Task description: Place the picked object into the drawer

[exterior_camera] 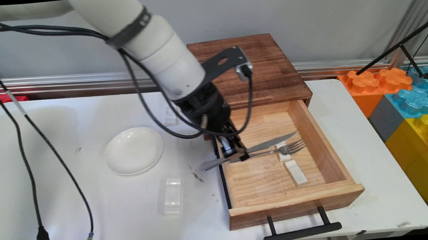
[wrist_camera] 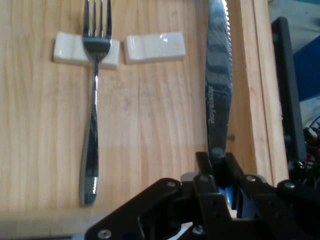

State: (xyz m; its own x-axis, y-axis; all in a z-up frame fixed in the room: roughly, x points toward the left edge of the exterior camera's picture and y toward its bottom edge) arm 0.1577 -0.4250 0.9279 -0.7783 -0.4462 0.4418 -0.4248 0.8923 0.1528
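My gripper [exterior_camera: 235, 150] is shut on a steel table knife [exterior_camera: 265, 143] near where blade meets handle. The knife is held across the left wall of the open wooden drawer [exterior_camera: 316, 135]: its handle sticks out over the table and its blade reaches over the drawer floor. In the hand view the knife [wrist_camera: 218, 90] runs straight up from the gripper [wrist_camera: 218, 167], close to the drawer's front wall. A fork [exterior_camera: 268, 152] lies in the drawer beside the knife, its neck on a white rest [wrist_camera: 67, 47]. A second white rest [wrist_camera: 155, 46] lies next to it, with nothing on it.
A white plate [exterior_camera: 134, 150] sits on the table left of the drawer, with a white cutlery rest [exterior_camera: 172, 195] in front of it. The drawer's black handle [exterior_camera: 303, 233] juts over the table's near edge. Dark wooden cabinet top [exterior_camera: 259, 63] behind; coloured foam blocks [exterior_camera: 407, 97] at right.
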